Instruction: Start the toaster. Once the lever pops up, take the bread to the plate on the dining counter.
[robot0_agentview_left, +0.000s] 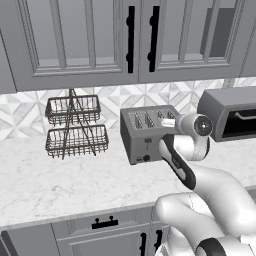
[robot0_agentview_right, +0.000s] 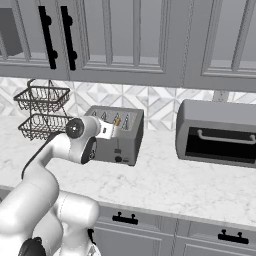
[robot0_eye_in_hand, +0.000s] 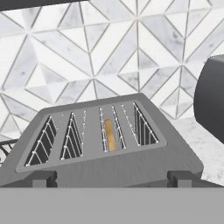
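Gripper (robot0_eye_in_hand: 112, 177) fingers spread wide, empty, poised over near edge of toaster (robot0_eye_in_hand: 98, 140). Bread (robot0_eye_in_hand: 110, 135) sits down in third slot from left. Toaster on worktop (robot0_agentview_left: 60, 180) against backsplash.

A white marble worktop (robot0_agentview_left: 60, 180) with grey veins runs along the tiled wall, above grey drawer fronts with black handles. Three things stand on it, all toward its back edge. At the left end is a two-tier wire basket stand (robot0_agentview_left: 76, 126). Near the middle sits the grey toaster (robot0_agentview_left: 142, 134), its front with the black knobs facing the front edge. At the right end stands a wider grey oven box (robot0_agentview_right: 217, 132) with a dark window. The three stand apart from one another.
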